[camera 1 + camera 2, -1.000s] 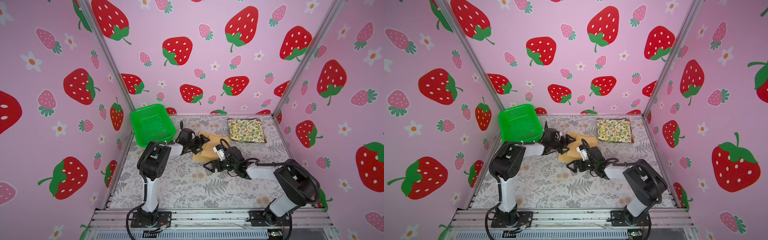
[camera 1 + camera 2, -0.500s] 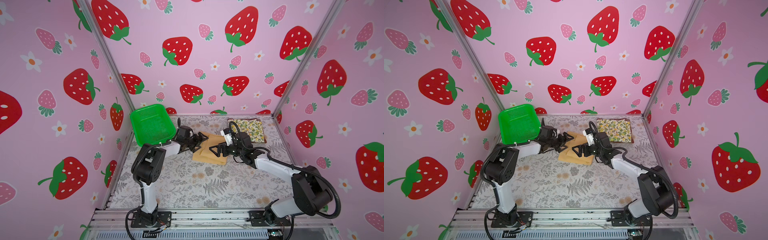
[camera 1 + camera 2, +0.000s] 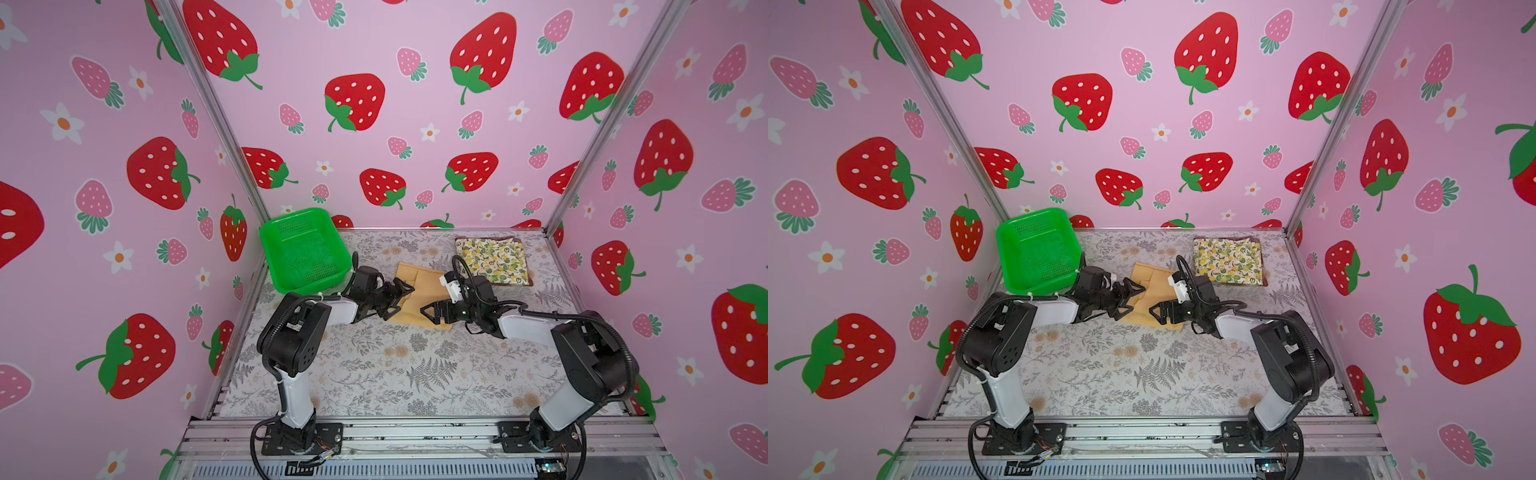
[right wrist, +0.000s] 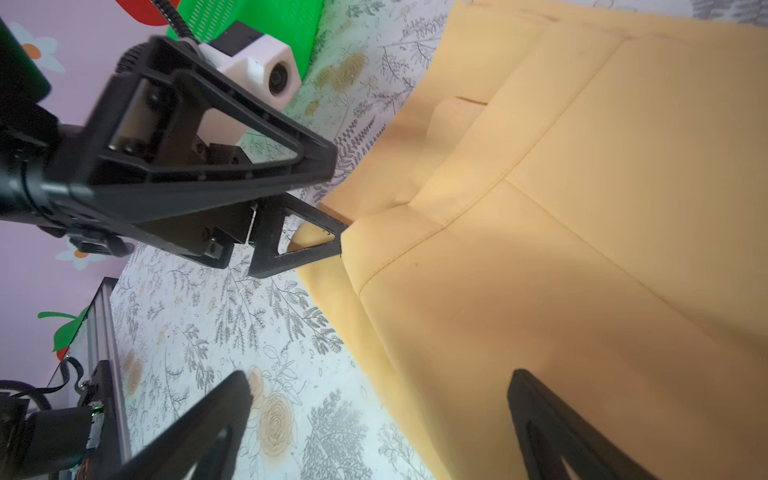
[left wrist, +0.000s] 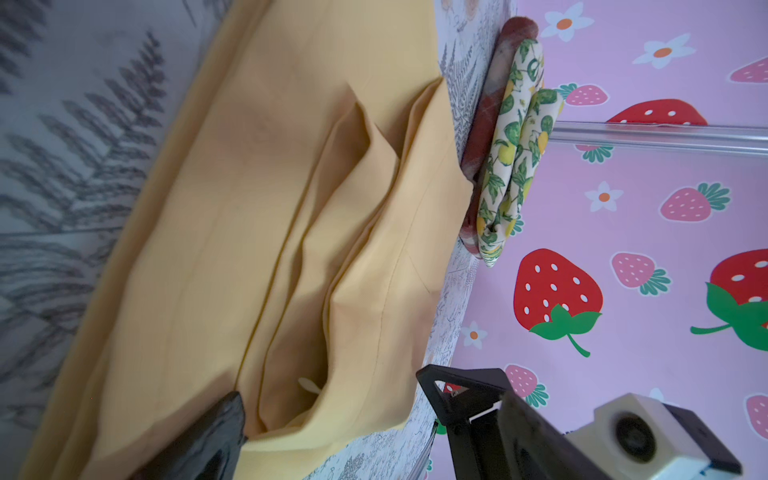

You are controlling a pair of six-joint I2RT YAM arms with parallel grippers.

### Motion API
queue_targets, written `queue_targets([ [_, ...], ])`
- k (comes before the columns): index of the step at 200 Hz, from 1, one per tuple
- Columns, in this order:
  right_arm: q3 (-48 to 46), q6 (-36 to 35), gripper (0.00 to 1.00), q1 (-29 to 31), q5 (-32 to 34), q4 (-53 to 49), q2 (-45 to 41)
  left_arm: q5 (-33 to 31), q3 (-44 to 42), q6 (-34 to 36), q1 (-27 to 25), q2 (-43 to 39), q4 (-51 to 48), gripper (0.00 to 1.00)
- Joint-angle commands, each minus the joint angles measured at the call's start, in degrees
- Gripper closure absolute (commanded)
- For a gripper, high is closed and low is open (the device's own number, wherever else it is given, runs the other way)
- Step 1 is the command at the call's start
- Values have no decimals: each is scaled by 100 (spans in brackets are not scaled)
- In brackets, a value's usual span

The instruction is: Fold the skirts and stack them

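Mustard-yellow cloth, the plain skirt (image 3: pixel 419 291), lies folded flat at the middle of the tabletop (image 3: pixel 395 374), a little above centre in both top views. Its left edge and lower edge are free, with bare tabletop all along the lower half of the frame.

The left jaws stand released and wide at the skirt's left edge. In the left wrist view one finger rests on the yellow cloth (image 5: pixel 291 208) and the other stands past its border. The right jaws, also spread wide and holding nothing, hover over the skirt's lower right part. In the right wrist view one finger is over the cloth (image 4: pixel 582 208) and one over the tabletop.

Well apart, at the upper right, the lemon skirt (image 3: pixel 492 259) lies folded on the plaid skirt (image 5: pixel 484 120). Only a red-brown rim of the plaid shows.

The green basket (image 3: pixel 303 249) leans at the upper left, just beside the left arm (image 3: pixel 291 332). The wrists of both arms hide parts of the mustard skirt's side edges. Whether a left finger presses the cloth I cannot tell.

Against half a second ago, the wrist of the right arm (image 3: pixel 582 357) sits lower in the frame; the skirts lie where they were.
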Motion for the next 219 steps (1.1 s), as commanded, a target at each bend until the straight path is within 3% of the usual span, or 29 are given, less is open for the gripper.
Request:
queue_targets([
  [1, -147, 87, 0, 5, -124, 405, 151, -32, -8, -137, 7, 103, 295, 3],
  [120, -787, 895, 0, 1021, 241, 1648, 926, 30, 304, 109, 251, 584, -25, 4],
  [219, 86, 1307, 0, 2133, 575, 1526, 1040, 171, 1050, 773, 299, 435, -895, 4],
])
